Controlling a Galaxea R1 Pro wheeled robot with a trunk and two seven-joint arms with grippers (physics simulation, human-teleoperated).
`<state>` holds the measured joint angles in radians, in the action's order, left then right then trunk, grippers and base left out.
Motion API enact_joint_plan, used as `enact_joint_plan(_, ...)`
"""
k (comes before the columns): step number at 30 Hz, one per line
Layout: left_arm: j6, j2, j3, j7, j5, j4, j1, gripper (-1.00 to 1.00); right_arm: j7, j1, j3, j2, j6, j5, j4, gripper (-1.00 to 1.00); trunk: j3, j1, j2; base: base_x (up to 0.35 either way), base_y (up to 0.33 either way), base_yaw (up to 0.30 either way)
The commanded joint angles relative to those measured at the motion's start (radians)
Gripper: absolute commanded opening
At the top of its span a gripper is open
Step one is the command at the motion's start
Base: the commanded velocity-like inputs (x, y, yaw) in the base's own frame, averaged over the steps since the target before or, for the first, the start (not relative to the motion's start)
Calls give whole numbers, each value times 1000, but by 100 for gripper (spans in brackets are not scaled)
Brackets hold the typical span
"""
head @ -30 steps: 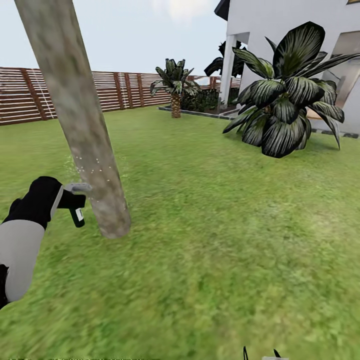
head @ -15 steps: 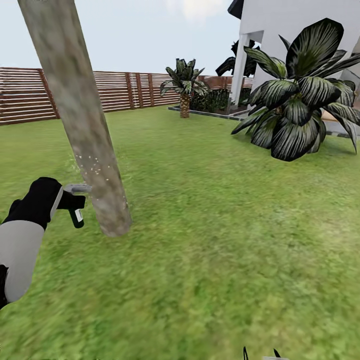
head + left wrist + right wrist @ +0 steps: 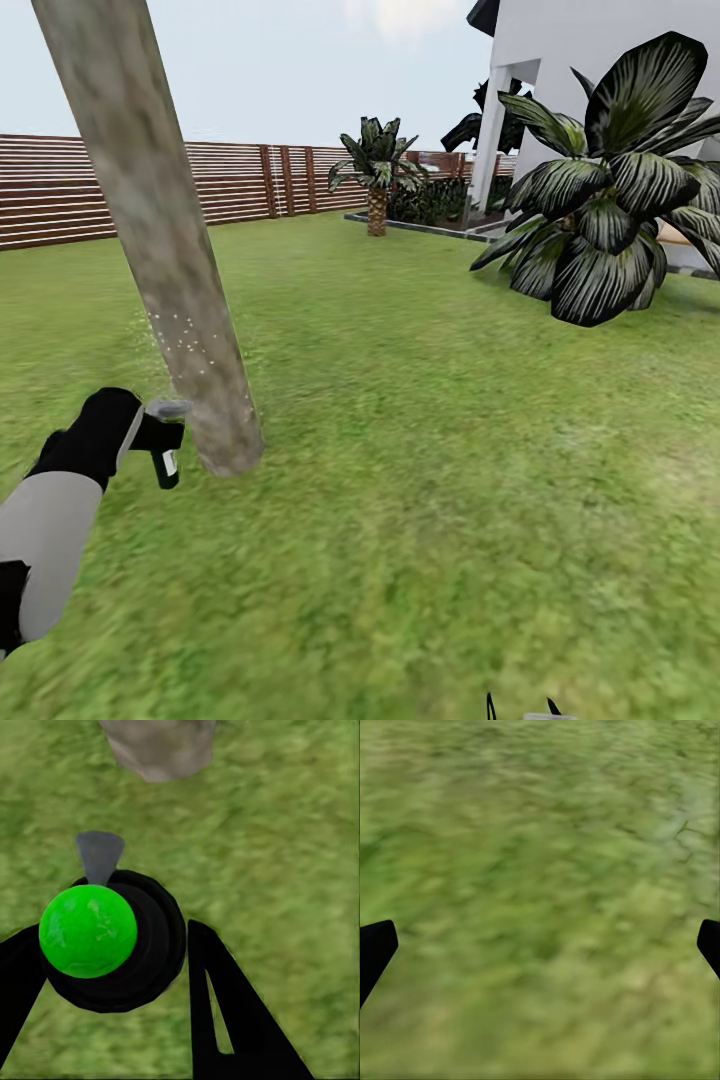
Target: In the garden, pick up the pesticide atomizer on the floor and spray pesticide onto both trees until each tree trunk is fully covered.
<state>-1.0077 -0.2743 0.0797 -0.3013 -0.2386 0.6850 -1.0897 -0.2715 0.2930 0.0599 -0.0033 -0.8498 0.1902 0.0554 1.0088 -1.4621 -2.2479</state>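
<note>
Landmark: leaning tree trunk (image 3: 165, 240), pale mottled bark, rising from the grass (image 3: 420, 480) and tilted toward the fence (image 3: 60, 190).

Left gripper (image 3: 150, 432): closed around the pesticide atomizer (image 3: 163, 450), just beside the trunk base on the robot's side. Grey trigger head (image 3: 168, 408) points at the bark, near but apart from it. Bottle body hangs below the fingers, white label facing out. In the left wrist view the atomizer (image 3: 112, 937) sits between the two black fingers (image 3: 225, 1012), a green round spot on its black top, grey nozzle aimed at the trunk foot (image 3: 159, 746).

Pesticide (image 3: 185, 335): fine whitish specks scattered across the lower trunk, above nozzle height. Bark higher up looks bare.

Right gripper (image 3: 540, 945): jaws spread wide, nothing between them, grass (image 3: 540, 870) below. Two black fingertips (image 3: 375, 949) at the frame edges.

Beyond the trunk: a small palm (image 3: 377, 170) near the fence, a large dark-leaved plant (image 3: 610, 190) farther to the trunk's right, beside the white house (image 3: 560, 50).
</note>
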Motion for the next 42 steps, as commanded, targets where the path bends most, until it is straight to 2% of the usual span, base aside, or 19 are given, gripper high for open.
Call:
enact_joint_plan(1, 3, -1, 1, -1, 2, 0, 17, -100, 0, 0, 0, 0, 0, 0, 0, 100, 0, 0, 0, 0, 0, 0)
enact_joint_plan(5, 7, -1, 0, -1, 3, 2, 48, -100, 0, 0, 0, 0, 0, 0, 0, 100, 0, 0, 0, 0, 0, 0)
enact_joint_plan(16, 3, 6, 1, -2, 5, 3, 55, -100, 0, 0, 0, 0, 0, 0, 0, 100, 0, 0, 0, 134, 33, 0)
enact_joint_plan(19, 8, 7, 0, -4, 8, -5, 104, -100, 0, 0, 0, 0, 0, 0, 0, 100, 0, 0, 0, 4, 1, 0)
enact_joint_plan(23, 9, 8, 0, -6, 10, -8, 137, -100, 0, 0, 0, 0, 0, 0, 0, 100, 0, 0, 0, 0, 0, 0)
enact_joint_plan(28, 10, 26, -3, -68, 8, 8, 142, -100, 0, 0, 0, 0, 0, 0, 0, 100, 0, 0, 0, 0, 0, 0)
enact_joint_plan(35, 11, 0, 9, -82, 5, 10, 142, -100, 0, 0, 0, 0, 0, 0, 0, 100, 0, 0, 0, 0, 0, 0)
enact_joint_plan(42, 15, -4, 8, -79, 1, -5, 161, -100, 1, 0, 0, -4, -1, 1, 0, 100, 0, 0, 0, 167, 28, 0)
